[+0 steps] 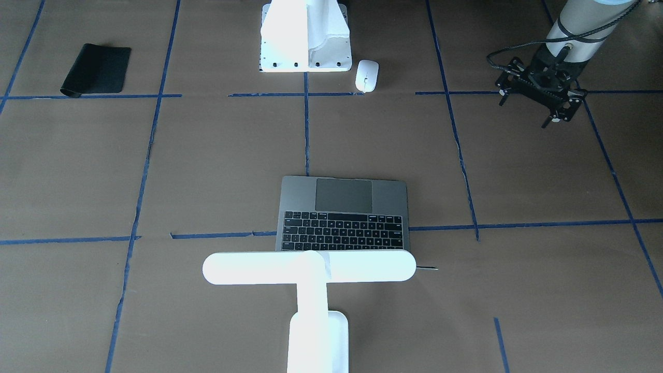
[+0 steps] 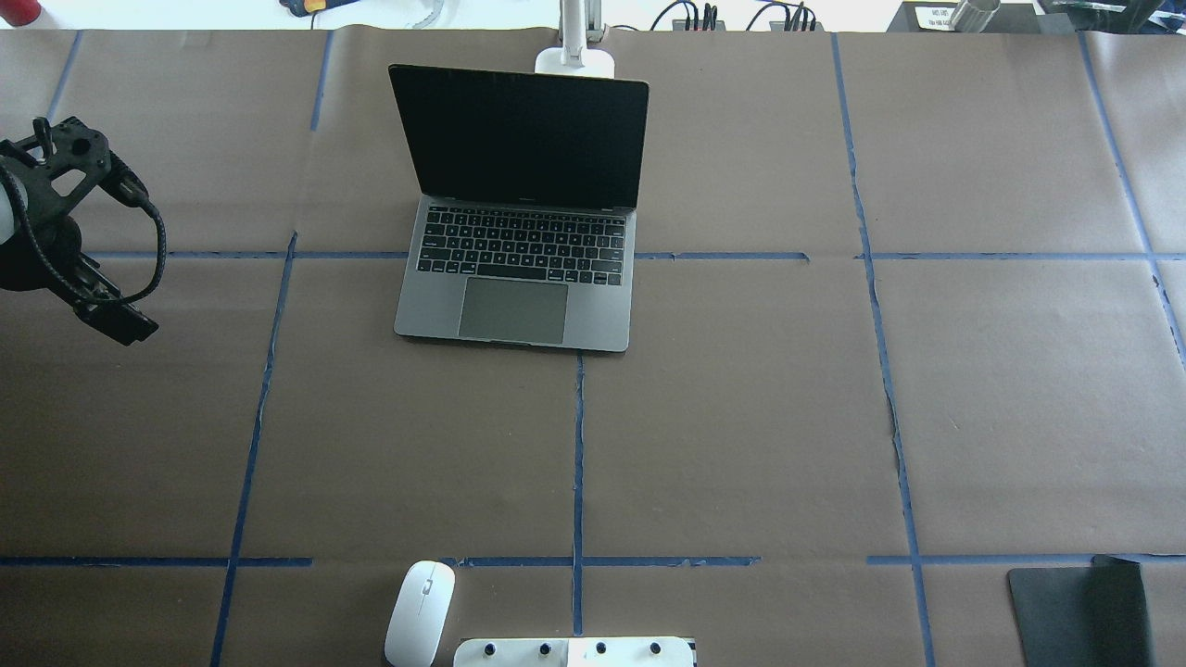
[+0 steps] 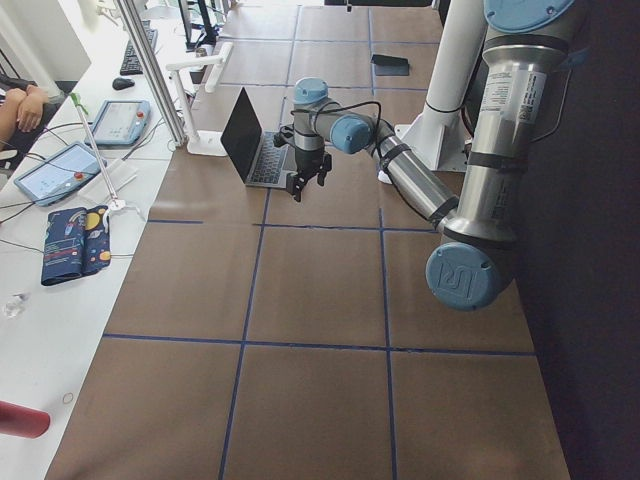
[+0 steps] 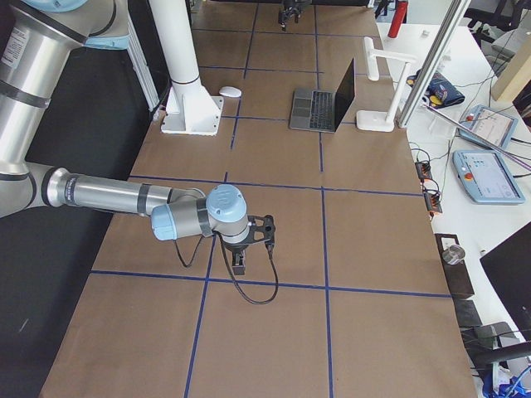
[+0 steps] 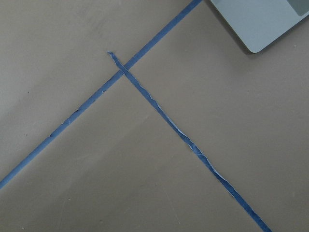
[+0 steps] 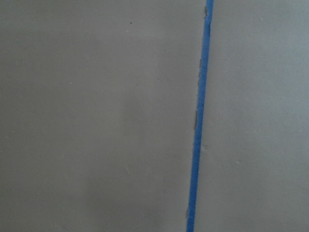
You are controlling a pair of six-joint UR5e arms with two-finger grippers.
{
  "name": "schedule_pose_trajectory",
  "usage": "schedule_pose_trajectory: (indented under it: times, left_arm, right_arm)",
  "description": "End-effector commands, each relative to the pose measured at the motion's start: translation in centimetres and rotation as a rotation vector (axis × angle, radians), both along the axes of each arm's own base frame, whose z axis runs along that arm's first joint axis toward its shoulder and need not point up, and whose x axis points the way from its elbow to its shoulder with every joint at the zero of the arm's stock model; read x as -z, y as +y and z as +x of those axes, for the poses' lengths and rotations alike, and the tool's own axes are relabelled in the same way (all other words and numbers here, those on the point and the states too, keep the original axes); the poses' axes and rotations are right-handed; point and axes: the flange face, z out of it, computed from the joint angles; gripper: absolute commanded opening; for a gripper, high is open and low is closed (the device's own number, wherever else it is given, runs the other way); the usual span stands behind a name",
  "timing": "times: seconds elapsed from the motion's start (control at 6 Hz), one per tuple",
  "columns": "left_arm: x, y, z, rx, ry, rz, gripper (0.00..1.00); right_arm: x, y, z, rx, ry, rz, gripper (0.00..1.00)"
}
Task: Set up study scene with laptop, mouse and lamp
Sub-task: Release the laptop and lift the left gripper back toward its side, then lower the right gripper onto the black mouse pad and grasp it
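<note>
The laptop point(image 2: 519, 250) stands open at the far middle of the table point(image 2: 741, 417), keyboard turned toward the robot. The lamp point(image 1: 311, 267) rises just behind its lid, bar head reaching over the screen, presumably so light falls on the keys. The mouse point(image 2: 420, 611) lies well apart from both, close by the white stand point(image 1: 305, 41) at the robot's edge, so bringing it beside the laptop looks like the step not yet done. A black mat point(image 2: 1079, 611) sits off on the robot's right.

The left pincer point(image 1: 538, 90) hangs above bare table beside the laptop, pointed down. It seems to carry nothing, and it stands wide open. The right pincer point(image 4: 241, 257) hovers low on an outstretched arm, well away from everything, and it too is wide open.
</note>
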Motion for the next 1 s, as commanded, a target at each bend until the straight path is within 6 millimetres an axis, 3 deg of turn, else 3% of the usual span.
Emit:
schedule_pose_trajectory:
  times: [0.0,0.33,0.83]
  left_arm:
    - [0.4,0.2,-0.1,0.013,0.006,-0.005,1.00]
    - [1.0,0.5,-0.3,0.024,0.016,-0.003,1.00]
    - [1.0,0.5,-0.3,0.024,0.016,-0.002,1.00]
  right_arm:
    - [1.4,3.1,-5.3,-0.041,-0.106,-0.051,1.00]
    - [2.1,7.4,-9.3,-0.074,-0.171,-0.098,1.00]
    - [0.5,9.8,-16.5,-0.069,-0.040,-0.145,1.00]
